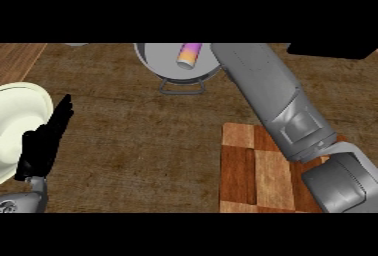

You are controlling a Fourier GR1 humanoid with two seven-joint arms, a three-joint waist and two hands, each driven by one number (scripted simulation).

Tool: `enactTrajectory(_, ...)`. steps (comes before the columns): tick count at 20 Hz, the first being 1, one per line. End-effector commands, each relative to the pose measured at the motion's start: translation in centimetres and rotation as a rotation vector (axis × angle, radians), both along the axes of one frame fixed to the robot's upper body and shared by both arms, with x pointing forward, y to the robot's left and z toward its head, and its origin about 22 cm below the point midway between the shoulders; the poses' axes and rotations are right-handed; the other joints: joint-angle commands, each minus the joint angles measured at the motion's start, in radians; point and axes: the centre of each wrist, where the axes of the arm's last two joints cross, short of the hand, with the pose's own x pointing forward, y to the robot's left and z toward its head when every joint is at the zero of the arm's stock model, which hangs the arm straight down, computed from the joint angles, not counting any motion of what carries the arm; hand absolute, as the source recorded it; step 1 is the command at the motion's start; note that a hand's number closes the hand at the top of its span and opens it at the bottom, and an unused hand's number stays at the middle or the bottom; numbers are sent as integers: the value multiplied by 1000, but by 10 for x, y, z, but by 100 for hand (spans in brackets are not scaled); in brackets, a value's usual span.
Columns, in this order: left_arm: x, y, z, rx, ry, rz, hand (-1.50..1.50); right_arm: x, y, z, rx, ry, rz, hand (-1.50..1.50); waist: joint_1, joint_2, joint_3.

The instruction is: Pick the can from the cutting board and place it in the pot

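Note:
A can point(188, 55) with a purple-to-orange side lies tilted inside the grey pot point(150, 59) at the top middle of the head view. The pot's wire handle point(181, 90) points toward me. My right forearm point(273, 95) stretches from the lower right up past the pot's right rim. Its hand is cut off at the view's top edge, so I cannot see whether it touches the can. The wooden cutting board point(240, 165) lies at the lower right, partly under that arm, with nothing showing on its visible part. My left hand point(44, 137) rests open at the left, fingers up.
A cream plate point(18, 125) sits at the left edge, partly behind my left hand. A black object point(332, 50) stands at the top right corner. Brown countertop point(140, 150) spreads between the plate, the pot and the board.

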Motion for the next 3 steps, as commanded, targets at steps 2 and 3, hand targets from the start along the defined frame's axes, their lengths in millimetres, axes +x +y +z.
enactTrajectory(2, -3, -12, -4, -22, 7, 27, 0, 11, -49, -20, 75, 10, 42, -150, -29, -9, 1)
enactTrajectory(3, -6, 9, 0, 6, 21, 28, 0, 9, -41, -27, 90, 12, 29, -150, -23, -10, 0)
